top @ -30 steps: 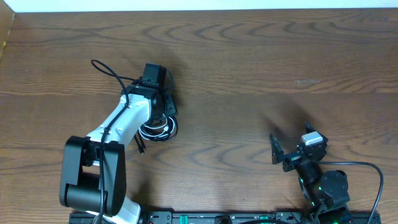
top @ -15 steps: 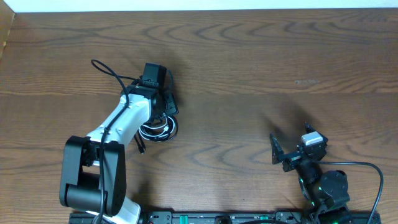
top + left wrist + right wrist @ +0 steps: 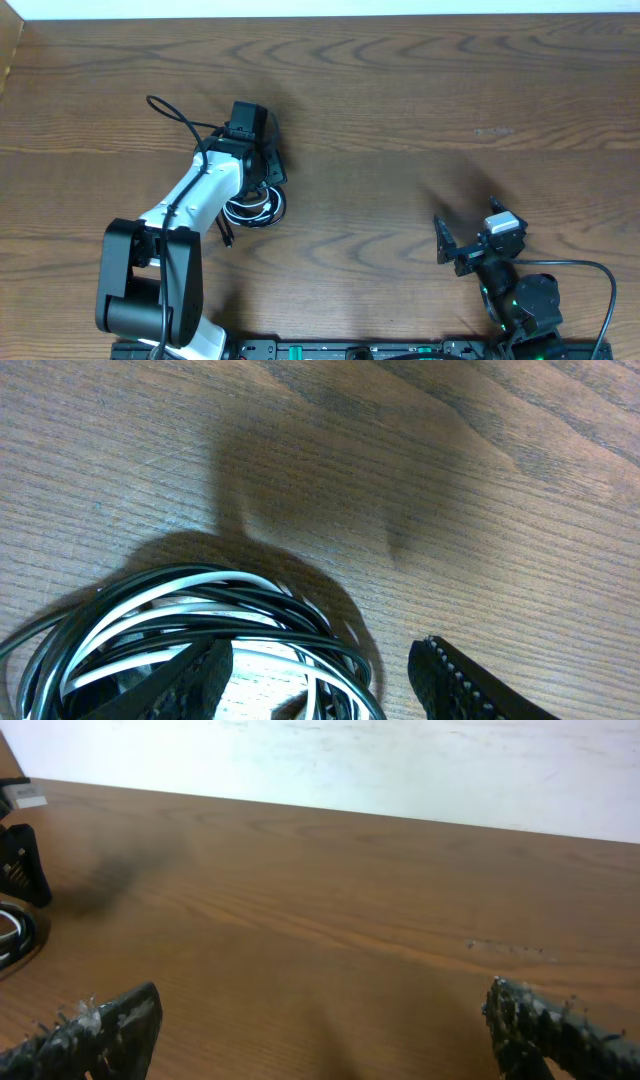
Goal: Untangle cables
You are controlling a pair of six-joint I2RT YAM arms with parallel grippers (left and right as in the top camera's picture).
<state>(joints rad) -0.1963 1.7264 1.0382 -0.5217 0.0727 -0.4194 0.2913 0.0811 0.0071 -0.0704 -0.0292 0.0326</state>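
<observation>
The left gripper (image 3: pixel 322 656) has its two fingers (image 3: pixel 195 678) spread apart, tips down close to the table (image 3: pixel 420 110), and clamped on nothing. There are two cables, one black (image 3: pixel 340 645) and one white (image 3: pixel 200 575). They are wound together into a single flat coil of several loops, the black strands lying over and between the white ones. In the left wrist view one finger sits over the loops, inside the coil's outline. The other finger stands clear on bare wood just beside the coil. The coil's outer black loops curve down through the gap between the two tips. Whether the fingers touch the strands cannot be told.

From overhead the coil (image 3: pixel 256 208) lies on the left half of the table, partly hidden under the left gripper and wrist. A short black end (image 3: pixel 227 234) pokes out at its near-left side beside the white arm, but which cord it belongs to is unclear.

The right gripper (image 3: pixel 320 1000) also has two fingers (image 3: pixel 100 1020), held wide apart over bare wood with nothing between them. It sits near the front edge on the right, well apart from the coil. In the right wrist view only a sliver of the coil (image 3: pixel 12 935) shows at the far left.
</observation>
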